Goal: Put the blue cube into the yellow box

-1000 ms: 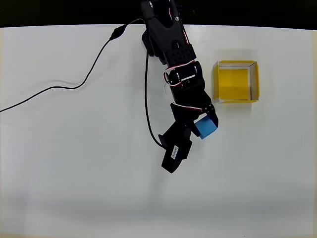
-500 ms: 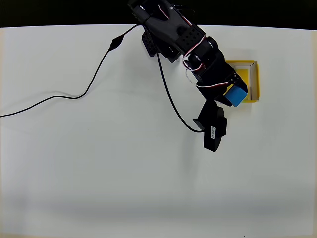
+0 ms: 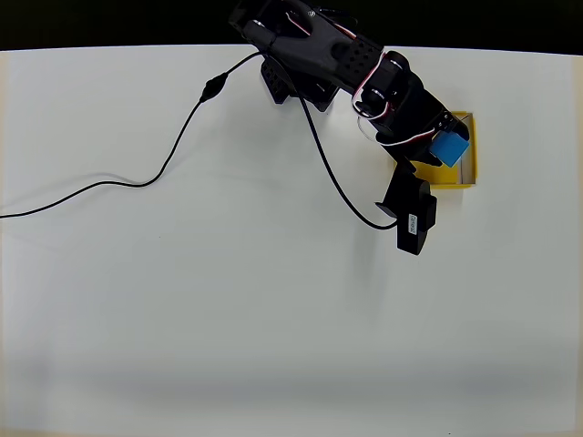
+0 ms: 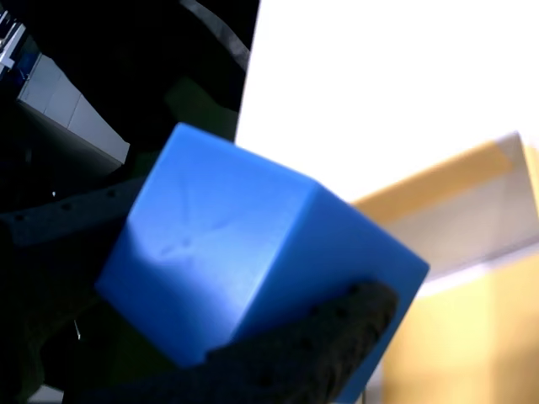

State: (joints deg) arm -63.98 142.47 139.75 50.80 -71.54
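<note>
Overhead view: the black arm reaches from top centre to the upper right, its gripper clamped on the blue cube above the yellow box. Wrist view: the cube fills the centre between dark fingers, with the box at lower right.

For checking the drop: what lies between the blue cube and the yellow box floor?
Nothing shows between them in the overhead view: the blue cube, gripped by the hand, is over the yellow box.
</note>
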